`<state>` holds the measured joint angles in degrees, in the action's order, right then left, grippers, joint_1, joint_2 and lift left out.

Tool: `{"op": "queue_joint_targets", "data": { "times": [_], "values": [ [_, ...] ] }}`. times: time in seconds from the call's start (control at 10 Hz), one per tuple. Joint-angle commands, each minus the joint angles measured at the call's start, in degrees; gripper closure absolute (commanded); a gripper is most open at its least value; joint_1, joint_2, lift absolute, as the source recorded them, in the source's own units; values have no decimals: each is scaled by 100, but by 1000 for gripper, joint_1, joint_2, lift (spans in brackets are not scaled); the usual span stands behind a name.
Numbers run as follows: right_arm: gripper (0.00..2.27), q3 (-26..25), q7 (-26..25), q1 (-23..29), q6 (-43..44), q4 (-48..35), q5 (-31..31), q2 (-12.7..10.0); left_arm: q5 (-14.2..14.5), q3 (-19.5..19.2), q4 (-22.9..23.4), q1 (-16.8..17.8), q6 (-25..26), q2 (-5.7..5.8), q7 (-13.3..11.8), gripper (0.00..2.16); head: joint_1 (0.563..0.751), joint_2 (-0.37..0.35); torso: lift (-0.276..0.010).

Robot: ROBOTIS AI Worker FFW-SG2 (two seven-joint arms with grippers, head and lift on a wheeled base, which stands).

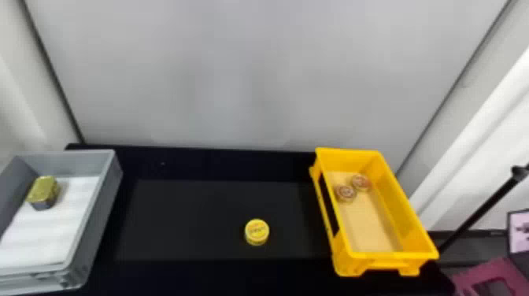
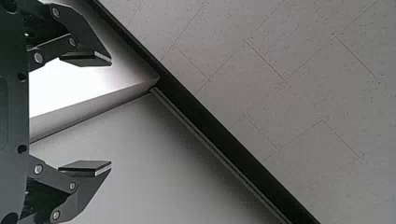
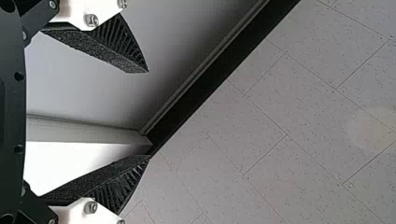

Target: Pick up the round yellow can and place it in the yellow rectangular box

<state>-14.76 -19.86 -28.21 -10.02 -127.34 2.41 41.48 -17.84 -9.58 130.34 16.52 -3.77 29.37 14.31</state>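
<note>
The round yellow can [image 1: 256, 232] stands on the black table, a little right of the middle in the head view. To its right is the yellow rectangular box [image 1: 409, 220], with two small round cans [image 1: 346, 193] lying inside near its far end. In the left wrist view my left gripper [image 2: 111, 113] is open, nothing between its fingers, facing wall and ceiling. My right gripper [image 3: 148, 114] also stands open and holds nothing in the right wrist view, with wall and ceiling beyond it.
At the table's left is a grey box [image 1: 106, 185] with a white lining and a gold-lidded tin [image 1: 43, 191] in it. A grey panel [image 1: 236, 78] rises behind the table [image 1: 189, 220]. A black pole [image 1: 480, 214] slants beyond the yellow box.
</note>
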Motion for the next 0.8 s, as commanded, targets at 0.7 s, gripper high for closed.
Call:
{"op": "queue_joint_targets", "data": {
  "times": [0.7],
  "values": [
    [193,931,817,-1969,-4863,1616,-2412,-1591,9,79,-53,36,0,-88,2,450,694,-169,0]
  ]
}}
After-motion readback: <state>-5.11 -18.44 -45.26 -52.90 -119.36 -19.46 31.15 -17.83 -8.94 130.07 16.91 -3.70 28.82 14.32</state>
